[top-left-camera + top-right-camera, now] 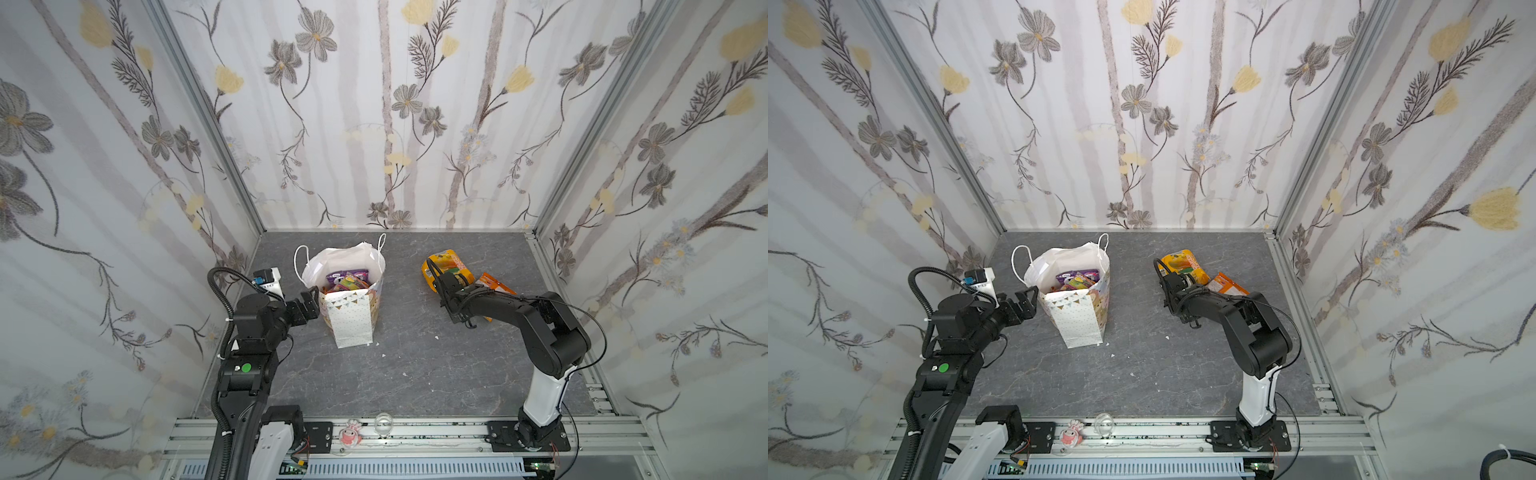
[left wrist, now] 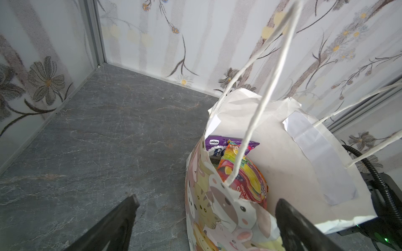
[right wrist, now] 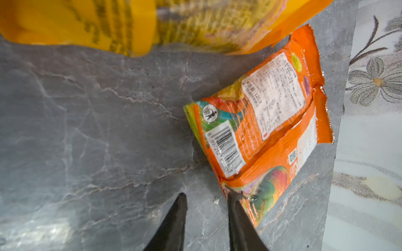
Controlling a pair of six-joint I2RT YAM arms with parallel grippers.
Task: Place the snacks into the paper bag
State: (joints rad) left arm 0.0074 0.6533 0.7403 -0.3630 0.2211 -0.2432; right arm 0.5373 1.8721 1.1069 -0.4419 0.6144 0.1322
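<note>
The white paper bag (image 1: 353, 320) (image 1: 1077, 316) stands upright left of centre, with a purple snack (image 2: 217, 144) and a multicoloured one (image 2: 245, 178) showing inside. My left gripper (image 1: 309, 305) (image 2: 208, 206) is open at the rim, with nothing between its jaws. At the back right, a puffy yellow-orange snack (image 1: 446, 262) (image 3: 152, 21) and a flat orange snack (image 1: 494, 284) (image 3: 261, 130) lie on the table. My right gripper (image 1: 442, 284) (image 3: 206, 196) hovers low beside them, its jaws narrowly open over bare table. One fingertip (image 3: 233, 200) touches the orange packet's corner.
The flowered right wall (image 3: 369, 108) runs just beyond the orange packet. On the front rail sit a small pink figure (image 1: 349, 434) and a clear cup (image 1: 383, 423). Tiny white scraps (image 1: 436, 337) dot the grey table (image 1: 415, 374).
</note>
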